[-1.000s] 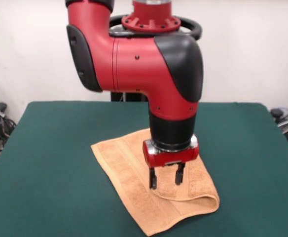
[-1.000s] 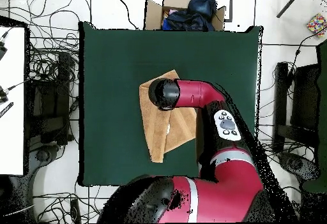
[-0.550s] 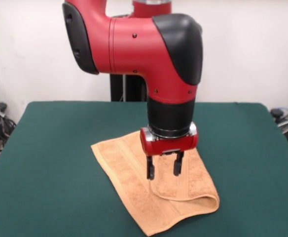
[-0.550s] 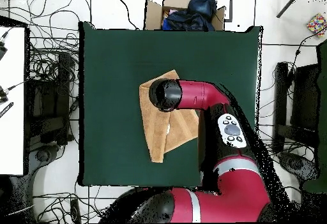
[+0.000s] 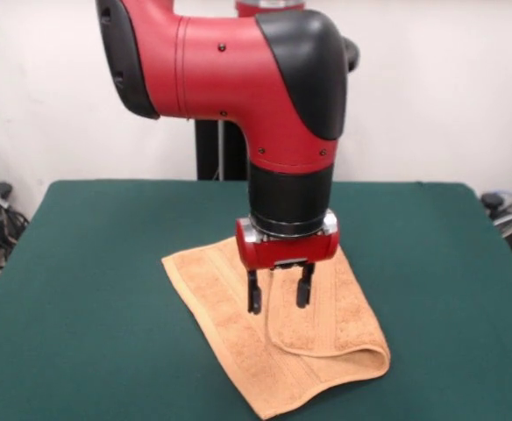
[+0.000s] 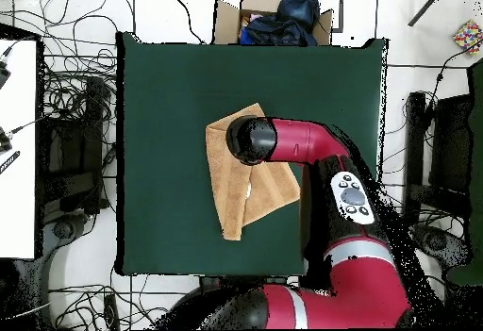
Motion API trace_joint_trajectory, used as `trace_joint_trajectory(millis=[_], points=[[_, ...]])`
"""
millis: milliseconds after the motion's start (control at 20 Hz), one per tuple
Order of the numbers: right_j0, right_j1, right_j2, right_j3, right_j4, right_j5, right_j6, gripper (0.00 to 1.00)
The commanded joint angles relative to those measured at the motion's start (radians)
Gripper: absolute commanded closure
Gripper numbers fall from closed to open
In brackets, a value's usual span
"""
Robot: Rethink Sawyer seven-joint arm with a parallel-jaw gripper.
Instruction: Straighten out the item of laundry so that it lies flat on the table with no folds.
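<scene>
Hovering just above the washcloth (image 5: 278, 338), the gripper (image 5: 280, 296) is pointing straight down in the front view, its two black fingers (image 5: 254, 293) standing apart with nothing between them. Their tips are hanging over the middle of the cloth, right by the inner edge of the folded-over flap, and whether they are touching the terry is hard to tell. The washcloth is lying on the green table (image 5: 89, 289), toward the near side, turned like a diamond. Its right-hand part is doubled over, making a rounded, puffy fold at the near right corner, while the left-hand strip is lying single and flat with its woven band showing. The red and black arm (image 5: 265, 96) is coming down from above and covering the cloth's far corner.

Switching to the overhead view, the gripper is hiding under the arm's black wrist (image 6: 247, 140), so its fingers are not showing here. The washcloth (image 6: 231, 190) is sitting near the middle of the table (image 6: 160, 91), well clear of every edge. A lighter long strip is running down its left side to a point, and a darker single layer is lying on its right part, beside the arm (image 6: 311, 148).
</scene>
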Motion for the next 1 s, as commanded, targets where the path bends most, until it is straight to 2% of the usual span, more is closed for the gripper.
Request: trace_joint_trajectory(millis=[50, 650, 1000], points=[[-0.031, 0.014, 0.077, 0.087, 0.015, 0.012, 0.063, 0.0], [-0.014, 0.06, 0.063, 0.072, -0.011, -0.043, 0.087, 0.0], [-0.002, 0.067, 0.054, 0.052, -0.01, -0.023, 0.089, 0.0]])
